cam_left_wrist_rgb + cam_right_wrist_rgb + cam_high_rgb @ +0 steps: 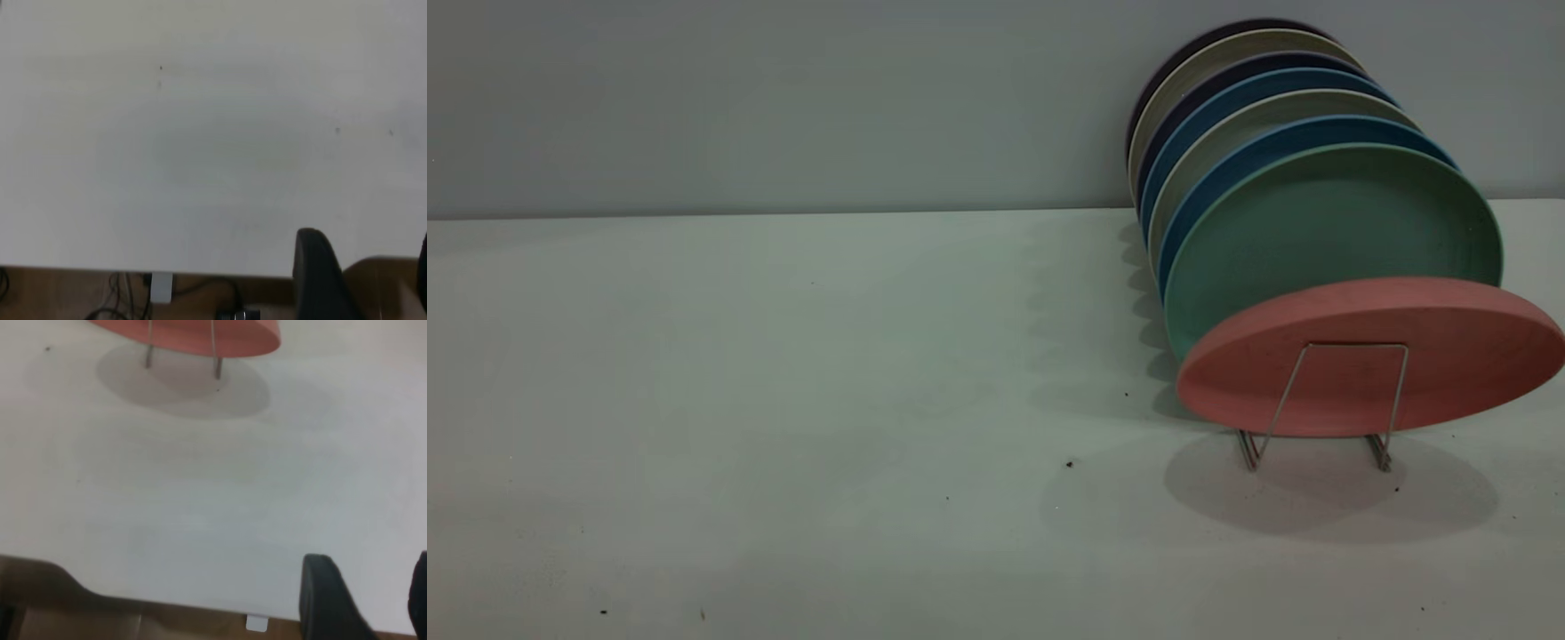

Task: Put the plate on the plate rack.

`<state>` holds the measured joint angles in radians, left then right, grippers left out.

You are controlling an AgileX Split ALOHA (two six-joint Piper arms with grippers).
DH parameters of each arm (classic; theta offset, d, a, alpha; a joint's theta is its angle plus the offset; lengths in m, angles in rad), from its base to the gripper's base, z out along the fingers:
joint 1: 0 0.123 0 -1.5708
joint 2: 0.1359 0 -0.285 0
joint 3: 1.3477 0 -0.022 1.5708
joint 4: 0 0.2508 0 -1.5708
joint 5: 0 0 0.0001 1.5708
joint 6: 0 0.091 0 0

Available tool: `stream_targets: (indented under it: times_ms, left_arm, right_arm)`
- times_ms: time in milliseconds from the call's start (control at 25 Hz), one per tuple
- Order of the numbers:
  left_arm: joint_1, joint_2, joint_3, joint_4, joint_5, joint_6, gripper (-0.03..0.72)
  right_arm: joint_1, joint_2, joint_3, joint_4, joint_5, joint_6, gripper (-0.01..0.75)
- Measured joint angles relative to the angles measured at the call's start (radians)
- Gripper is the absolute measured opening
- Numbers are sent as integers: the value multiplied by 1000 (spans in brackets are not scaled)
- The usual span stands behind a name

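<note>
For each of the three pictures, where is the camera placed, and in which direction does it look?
Exterior view: above the table, looking down across it, facing the plate rack with the pink plate in front; no arm shows.
Left wrist view: looks down on bare table and its near edge; a dark finger shows.
Right wrist view: looks down across the table toward the pink plate; a dark finger shows.
Shared: exterior and right wrist views both show the pink plate and rack.

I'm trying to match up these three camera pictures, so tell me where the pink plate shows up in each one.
Exterior view: the pink plate sits low at the right, frontmost on the plate rack, leaning behind its front wire loop.
Left wrist view: not in it; only bare table shows.
Right wrist view: only its lower edge shows along the top.
Shared landmark: the rack's two front wire legs over the plate's oval shadow.
</note>
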<state>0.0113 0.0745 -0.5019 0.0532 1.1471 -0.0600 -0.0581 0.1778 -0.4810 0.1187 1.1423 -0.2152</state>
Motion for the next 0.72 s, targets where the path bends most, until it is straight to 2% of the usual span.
stream_targets:
  times_ms: [720]
  left_arm:
    - [0, -12, 16, -21, -11, 60, 393]
  right_arm:
    - [0, 0, 0, -12, -2, 53, 320]
